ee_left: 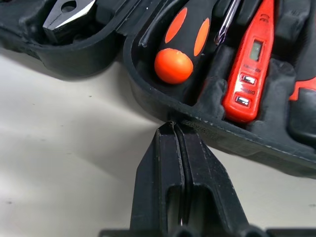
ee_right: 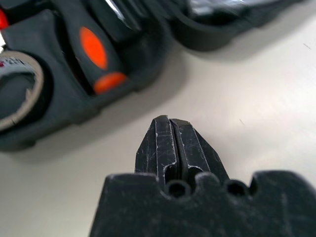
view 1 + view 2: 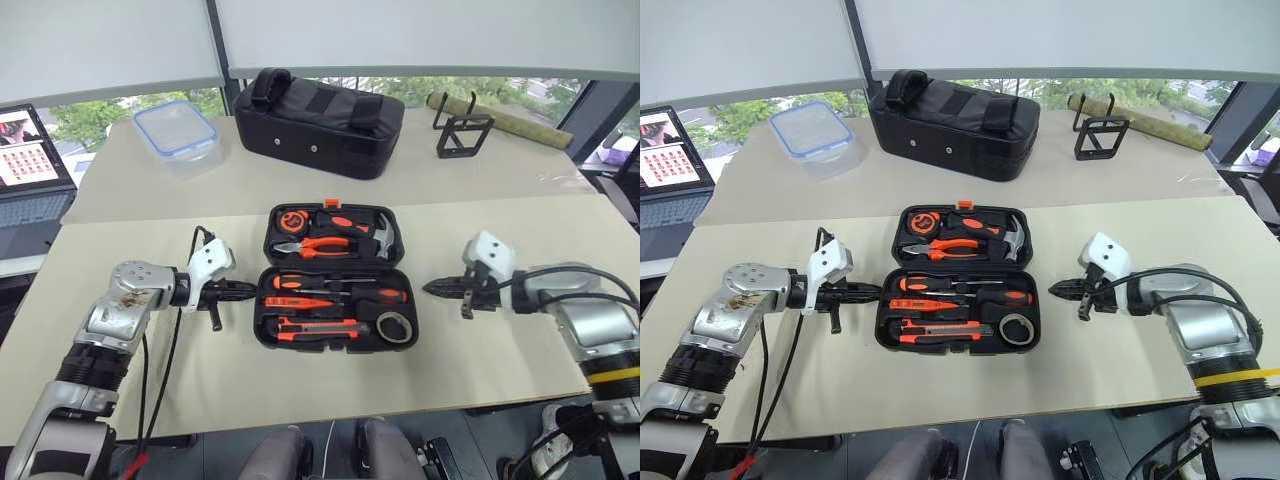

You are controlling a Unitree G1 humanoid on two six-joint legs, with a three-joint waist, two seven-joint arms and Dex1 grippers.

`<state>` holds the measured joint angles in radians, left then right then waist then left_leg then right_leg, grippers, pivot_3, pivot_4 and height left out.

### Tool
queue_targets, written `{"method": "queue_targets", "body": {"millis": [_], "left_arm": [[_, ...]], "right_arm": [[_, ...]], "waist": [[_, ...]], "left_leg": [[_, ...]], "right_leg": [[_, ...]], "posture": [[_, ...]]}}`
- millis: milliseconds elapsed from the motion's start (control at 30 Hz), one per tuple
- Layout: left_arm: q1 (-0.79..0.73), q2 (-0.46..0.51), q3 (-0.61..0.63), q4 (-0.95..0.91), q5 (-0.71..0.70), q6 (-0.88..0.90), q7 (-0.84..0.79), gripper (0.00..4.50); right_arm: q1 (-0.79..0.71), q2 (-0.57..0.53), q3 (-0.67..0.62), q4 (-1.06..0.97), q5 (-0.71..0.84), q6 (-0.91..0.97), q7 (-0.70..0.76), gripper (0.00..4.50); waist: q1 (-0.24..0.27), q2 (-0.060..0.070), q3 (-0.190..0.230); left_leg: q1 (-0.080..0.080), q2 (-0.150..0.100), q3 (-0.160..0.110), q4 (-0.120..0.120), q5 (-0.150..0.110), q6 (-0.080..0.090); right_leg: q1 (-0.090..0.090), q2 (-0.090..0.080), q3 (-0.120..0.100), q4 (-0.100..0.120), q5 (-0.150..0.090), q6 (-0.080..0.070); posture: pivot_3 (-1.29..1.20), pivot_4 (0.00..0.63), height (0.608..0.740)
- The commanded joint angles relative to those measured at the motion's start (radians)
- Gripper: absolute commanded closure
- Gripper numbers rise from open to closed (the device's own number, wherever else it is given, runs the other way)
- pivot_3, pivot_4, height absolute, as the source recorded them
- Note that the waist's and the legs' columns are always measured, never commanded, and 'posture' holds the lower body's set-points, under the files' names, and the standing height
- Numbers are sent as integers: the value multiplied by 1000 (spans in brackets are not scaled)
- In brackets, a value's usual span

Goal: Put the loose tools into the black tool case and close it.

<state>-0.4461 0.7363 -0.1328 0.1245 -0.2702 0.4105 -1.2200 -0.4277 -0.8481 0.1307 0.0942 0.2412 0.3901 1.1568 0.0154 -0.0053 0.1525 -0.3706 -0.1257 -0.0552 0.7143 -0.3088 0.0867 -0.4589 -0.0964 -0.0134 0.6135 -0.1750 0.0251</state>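
The black tool case lies open at the table's middle. Its near half holds two black-and-orange screwdrivers, a slim red screwdriver, an orange-and-black utility knife and a grey tape roll. Pliers, a hammer and a tape measure sit in the far half. My left gripper is shut and empty, its tip at the case's left rim. To the right of the case my right gripper is shut and empty, a short way off the rim.
A larger black fabric bag stands behind the case. A clear box with a blue rim is at the back left, a laptop at the far left. A black wire stand and a rolled mat are at the back right.
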Motion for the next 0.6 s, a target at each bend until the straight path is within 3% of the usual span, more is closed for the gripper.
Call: {"method": "queue_targets", "body": {"millis": [33, 167, 333, 467, 600], "left_arm": [[54, 8, -2, -143, -72, 36, -59, 4443], [118, 29, 4, -198, -75, 50, -62, 4443], [194, 44, 26, -245, -58, 48, -14, 4443], [211, 80, 69, -177, -12, 45, 54, 4443], [110, 96, 168, -78, -115, 259, 98, 3333]], "right_arm": [[27, -36, -17, -91, 31, -49, 84, 4500], [99, -70, -49, -167, 52, -39, 102, 4500], [181, -88, -102, -213, 6, -31, 15, 4500], [213, -109, -161, -197, -15, -12, -52, 4500], [129, -90, -250, -162, 79, 179, -114, 3351]], "waist": [[0, 0, 0], [-1, 0, 0], [-3, 0, 0], [-2, 0, 0], [-3, 0, 0]], "left_leg": [[0, 0, 0, 0, 0, 0], [0, 1, 0, -1, 0, 1], [1, 1, 0, -1, -1, 0], [1, 1, 0, -1, -1, -1], [2, 1, 0, -1, -3, -5]], "right_leg": [[0, 0, 0, 0, 0, 0], [0, 1, -1, -1, 0, 0], [0, 1, 0, -1, 0, 0], [1, 1, 0, -1, 0, 0], [1, 1, 0, 0, 0, 0]], "posture": [[0, 150, 722], [0, 150, 722], [0, 150, 722], [0, 150, 722], [0, 150, 722]]}}
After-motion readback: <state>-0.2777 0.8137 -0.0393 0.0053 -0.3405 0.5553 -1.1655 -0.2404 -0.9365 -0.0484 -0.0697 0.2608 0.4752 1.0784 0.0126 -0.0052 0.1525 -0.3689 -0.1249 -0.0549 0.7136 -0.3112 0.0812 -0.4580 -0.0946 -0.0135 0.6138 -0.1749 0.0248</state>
